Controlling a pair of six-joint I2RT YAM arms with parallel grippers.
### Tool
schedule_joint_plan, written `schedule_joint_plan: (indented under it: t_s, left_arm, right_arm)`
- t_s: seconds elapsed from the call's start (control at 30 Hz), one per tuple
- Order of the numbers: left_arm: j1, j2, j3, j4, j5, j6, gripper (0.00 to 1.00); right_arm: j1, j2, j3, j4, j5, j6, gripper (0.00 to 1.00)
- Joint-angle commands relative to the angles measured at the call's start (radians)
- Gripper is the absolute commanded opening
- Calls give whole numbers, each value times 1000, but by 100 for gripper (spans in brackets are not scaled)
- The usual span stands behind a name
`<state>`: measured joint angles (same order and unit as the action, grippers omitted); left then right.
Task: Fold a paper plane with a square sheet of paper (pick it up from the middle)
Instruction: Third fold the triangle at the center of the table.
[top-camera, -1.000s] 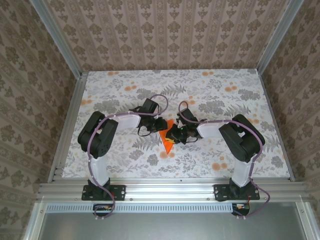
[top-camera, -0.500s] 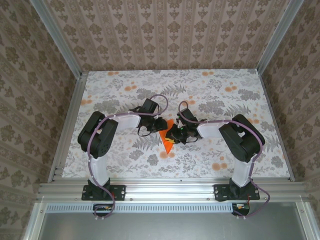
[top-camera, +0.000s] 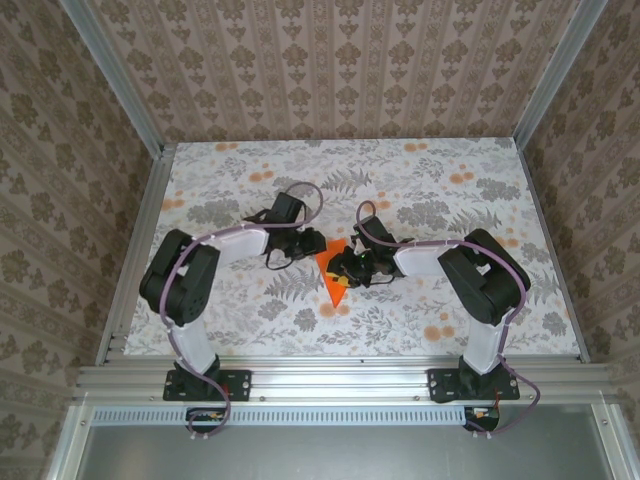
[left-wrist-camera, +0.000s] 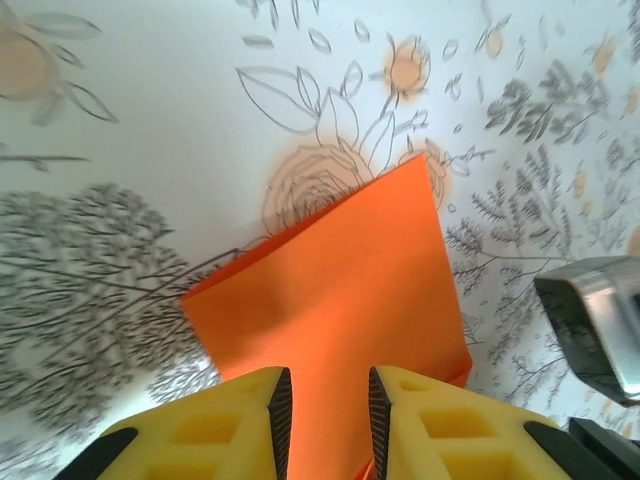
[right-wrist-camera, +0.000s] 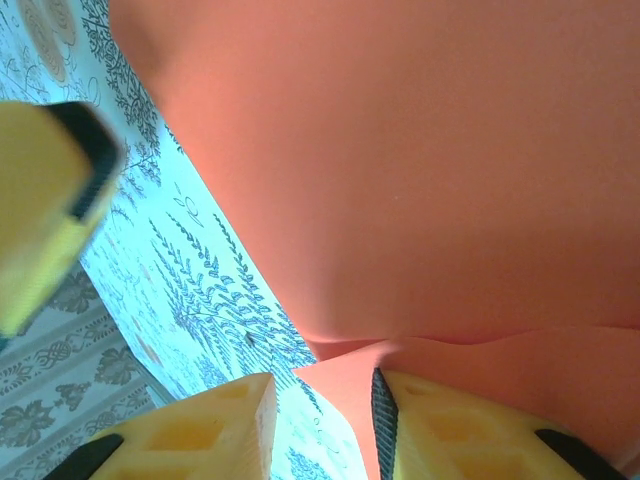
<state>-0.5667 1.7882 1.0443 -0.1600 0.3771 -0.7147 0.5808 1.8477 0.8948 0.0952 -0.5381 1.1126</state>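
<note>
Status at mid-table, read left to right. Left gripper (top-camera: 308, 243) sits low over the flowered tablecloth (top-camera: 230, 170), at the far-left edge of the orange sheet (top-camera: 334, 283). Its wrist view shows the two yellow fingers (left-wrist-camera: 235, 425) narrowly spread, with orange showing through the slim gap. That gap looks too wide to pinch thin paper, so the gripper is judged not gripping. Sheet lies near the middle of the table between the two grippers and is already folded. From above it reads as a triangle with its point toward the near edge. The left wrist view shows it flat on the cloth, with doubled layers along its left and lower-right edges. Right gripper (top-camera: 347, 268) is close down over the sheet's right side. In its wrist view the paper is very near the lens, and a folded edge runs into the gap between the fingers (right-wrist-camera: 440, 430), which stand slightly apart with nothing clamped. Step in hand, by judgement: an intermediate fold, the shape not yet a narrow dart with a centre crease. Next move likely calls for one gripper to pin the sheet while the other carries a free edge to the centre line and presses the crease. Thin paper may slide on the cloth.
</note>
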Motion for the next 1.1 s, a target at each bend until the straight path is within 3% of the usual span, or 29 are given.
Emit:
schedule_joint_plan:
  t_s: [0.0, 0.17, 0.47, 1.07]
  left_arm:
    - [25, -58, -41, -6, -11, -28, 29]
    - [24, -93, -104, 24, 44, -51, 27]
    - [-51, -115, -167, 78, 134, -100, 17]
    - [-117, -7, -148, 57, 129, -108, 3]
  right_arm:
    - [4, 25, -30, -59, 46, -8, 28]
    - [3, 32, -25, -76, 53, -19, 16]
    - [4, 40, -25, -94, 74, -26, 8]
    - [4, 38, -32, -85, 77, -14, 3]
